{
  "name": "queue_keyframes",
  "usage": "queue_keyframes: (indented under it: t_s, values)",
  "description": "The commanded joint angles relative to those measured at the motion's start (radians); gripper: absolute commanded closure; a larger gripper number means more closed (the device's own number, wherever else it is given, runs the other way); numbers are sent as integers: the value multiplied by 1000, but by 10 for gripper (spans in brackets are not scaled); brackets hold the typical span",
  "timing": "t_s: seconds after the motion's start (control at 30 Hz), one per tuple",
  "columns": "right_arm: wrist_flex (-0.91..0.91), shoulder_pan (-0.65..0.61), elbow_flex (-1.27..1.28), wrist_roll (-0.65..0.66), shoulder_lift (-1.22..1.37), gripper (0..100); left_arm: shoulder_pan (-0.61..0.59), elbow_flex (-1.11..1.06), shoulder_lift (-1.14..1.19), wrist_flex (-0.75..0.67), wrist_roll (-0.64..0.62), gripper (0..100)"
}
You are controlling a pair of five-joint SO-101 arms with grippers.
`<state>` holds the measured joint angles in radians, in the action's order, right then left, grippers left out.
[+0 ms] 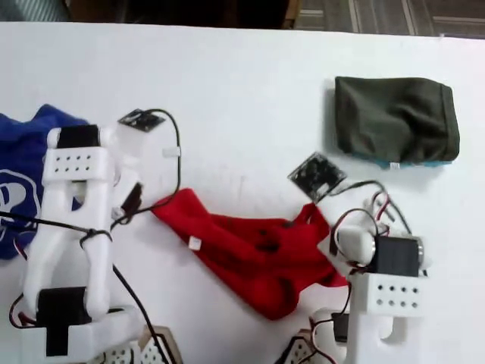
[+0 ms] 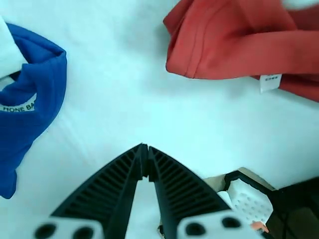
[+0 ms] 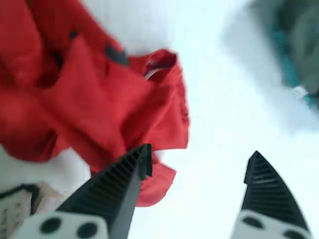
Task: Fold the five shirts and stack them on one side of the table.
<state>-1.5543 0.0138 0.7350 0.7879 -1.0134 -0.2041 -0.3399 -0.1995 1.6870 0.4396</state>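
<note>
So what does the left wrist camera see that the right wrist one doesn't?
Left wrist view, not the right: the blue shirt and the left gripper, shut above the table. Right wrist view, not the left: the green shirt, blurred, and the right gripper, open, one finger at the red shirt's edge. Both: the red shirt and the white table.

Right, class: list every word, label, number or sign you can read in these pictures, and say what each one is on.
Blue shirt, neck label: only a cut-off run of capitals, no whole word.
Blue shirt, chest print: white shapes, cut off at the edge, unreadable.
Red shirt, white tag: print too small to read.
Green shirt, hem tag: too small to read.
</note>
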Motion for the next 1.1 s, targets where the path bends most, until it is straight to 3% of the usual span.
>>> queue_keyframes:
  t_s: [0.0,0.13,0.33,0.63,1.07]
  values:
    - [58,12,-89,-124,38,698,38,2,-2,-57,6,969]
    - [133,13,-94,-250,133,697,64,2,0,-132,-55,943]
    - [216,12,-94,-316,286,697,72,-36,117,-144,-164,716]
    - [213,12,-87,-313,321,698,66,62,448,-184,-267,766]
    - [214,12,-87,-313,326,698,83,269,387,-163,-396,766]
